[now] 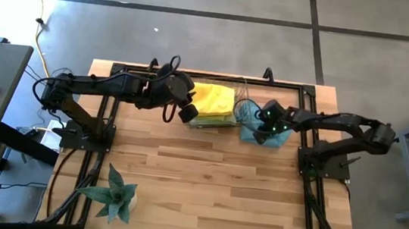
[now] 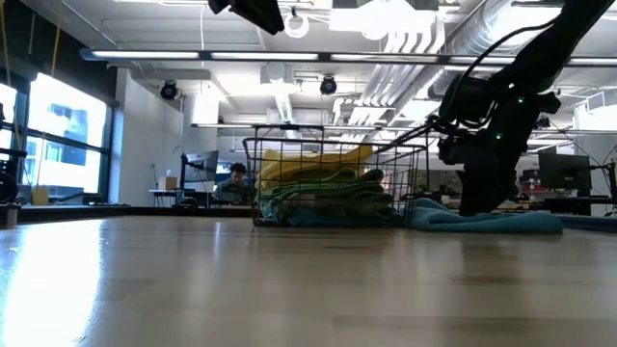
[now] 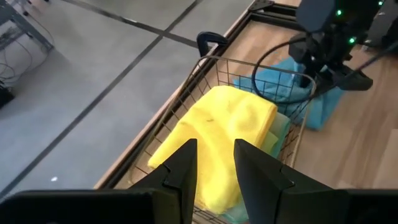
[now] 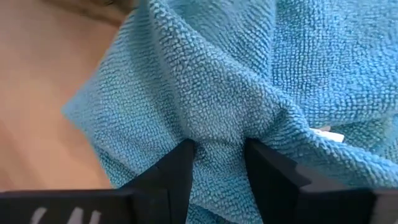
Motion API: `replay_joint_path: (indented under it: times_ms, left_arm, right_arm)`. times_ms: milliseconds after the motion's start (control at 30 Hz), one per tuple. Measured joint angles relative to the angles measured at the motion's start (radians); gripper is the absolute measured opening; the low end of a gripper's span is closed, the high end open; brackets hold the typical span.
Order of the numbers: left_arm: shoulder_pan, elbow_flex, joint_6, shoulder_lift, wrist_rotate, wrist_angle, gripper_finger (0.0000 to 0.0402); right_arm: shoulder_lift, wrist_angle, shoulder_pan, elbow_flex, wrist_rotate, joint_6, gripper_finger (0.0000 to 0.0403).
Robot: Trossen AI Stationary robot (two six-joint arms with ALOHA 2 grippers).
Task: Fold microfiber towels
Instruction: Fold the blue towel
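I take the copper wire basket (image 1: 217, 104) at the far edge of the desk (image 1: 205, 183) as my reference.

Right gripper (image 4: 216, 152): it is down on the light blue towel (image 1: 267, 132), which lies crumpled on the desk just beside the basket, on the side toward the right arm's base. In the right wrist view the two jaws stand partly apart with a raised ridge of blue pile bunched between them. The cloth touches both inner faces, so I judge the jaws are pinching that fold, though I cannot confirm a firm hold. A small white tag (image 4: 326, 134) shows on the cloth just past the pinch.

Left gripper (image 3: 214, 168): it hangs above the basket, on the side toward the left arm's base, clear of the contents. Its jaws are partly open and hold nothing. The yellow towel (image 3: 217, 137) tops the stack in the basket, with green cloths (image 2: 323, 204) under it.

Controlling relation: the blue towel lies directly under the right jaws and on the far side of the basket from the left arm, so the right arm is the nearer one. The towel has no clear long axis while bunched. In my judgement it must be spread flat before any fold.
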Motion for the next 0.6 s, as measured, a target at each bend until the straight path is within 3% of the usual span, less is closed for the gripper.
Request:
replay_joint_path:
  times_ms: [333, 600]
  left_arm:
    - [0.0, 0.0, -0.095, 0.0, 0.068, 0.004, 0.0097]
    - [-0.025, 0.0, -0.168, 0.001, 0.098, 0.016, 0.0097]
  right_arm:
    - [-0.047, 0.032, 0.247, -0.02, -0.235, 0.15, 0.0138]
    - [-0.058, 0.068, 0.478, -0.021, -0.269, 0.262, 0.0138]
